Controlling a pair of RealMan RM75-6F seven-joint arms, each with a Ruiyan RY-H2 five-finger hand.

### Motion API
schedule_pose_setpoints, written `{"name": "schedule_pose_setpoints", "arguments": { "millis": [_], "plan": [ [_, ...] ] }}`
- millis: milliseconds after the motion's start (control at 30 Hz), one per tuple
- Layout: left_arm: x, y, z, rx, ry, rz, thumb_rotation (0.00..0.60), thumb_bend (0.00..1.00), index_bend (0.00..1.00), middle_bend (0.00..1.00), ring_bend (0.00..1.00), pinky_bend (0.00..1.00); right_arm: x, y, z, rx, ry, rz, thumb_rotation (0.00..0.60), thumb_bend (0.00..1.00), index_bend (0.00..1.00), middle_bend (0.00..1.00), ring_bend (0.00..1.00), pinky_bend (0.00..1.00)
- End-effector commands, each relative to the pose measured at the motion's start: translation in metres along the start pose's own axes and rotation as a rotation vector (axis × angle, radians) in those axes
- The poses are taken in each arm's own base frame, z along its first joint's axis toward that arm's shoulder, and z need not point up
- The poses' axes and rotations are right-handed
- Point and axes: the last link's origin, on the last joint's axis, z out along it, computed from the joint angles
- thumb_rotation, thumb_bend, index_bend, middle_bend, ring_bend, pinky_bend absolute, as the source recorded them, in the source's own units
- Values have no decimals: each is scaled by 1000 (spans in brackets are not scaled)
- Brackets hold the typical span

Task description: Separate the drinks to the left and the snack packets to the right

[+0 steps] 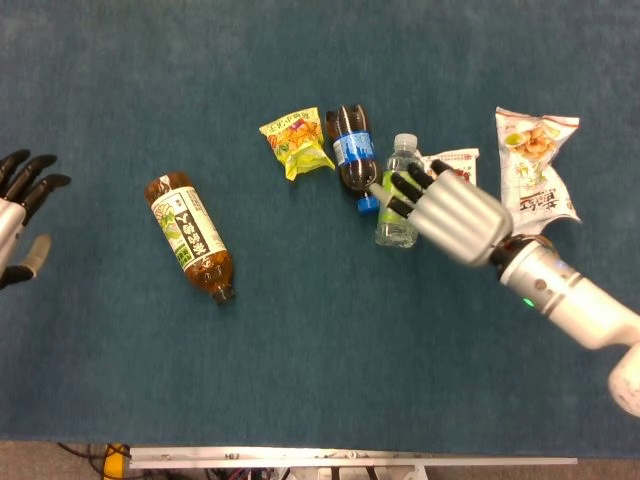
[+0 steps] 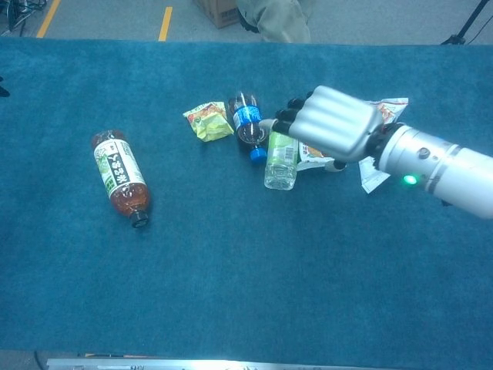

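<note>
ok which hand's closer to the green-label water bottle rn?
Right. The right hand hovers over the green-label water bottle, its fingers across the bottle's right side. The left hand is far off at the left table edge, beyond the tea bottle.

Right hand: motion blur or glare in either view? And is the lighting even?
Head view: right hand is slightly smeared at its shell edges, bottles and packets stay sharp, lighting is even with faint shadows. Chest view: the hand is soft and brightly lit, no blown-out glare; the cloth looks grainy with a blue cast, and a bright strip shows along the bottom edge.
</note>
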Motion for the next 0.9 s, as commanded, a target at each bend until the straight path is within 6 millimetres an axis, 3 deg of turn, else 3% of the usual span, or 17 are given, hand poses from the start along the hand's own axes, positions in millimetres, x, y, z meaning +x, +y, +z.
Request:
{"name": "schedule_pose_setpoints", "arguments": {
  "millis": [33,400,900],
  "plan": [
    [0,-1,-1,4,0,-2,600,455,165,92,50,131,-3,-11,7,38,7,-76,600,33,100,264,235,396],
    [2,0,0,-4,5,-2,600,455,165,92,50,131,-6,-35,21,66,32,-137,600,34,163,280,235,383],
    [3,-1,-2,0,5,-7,600,455,165,92,50,131,-17,-52,42,79,31,-180,600,34,356,364,261,374]
  ]
}}
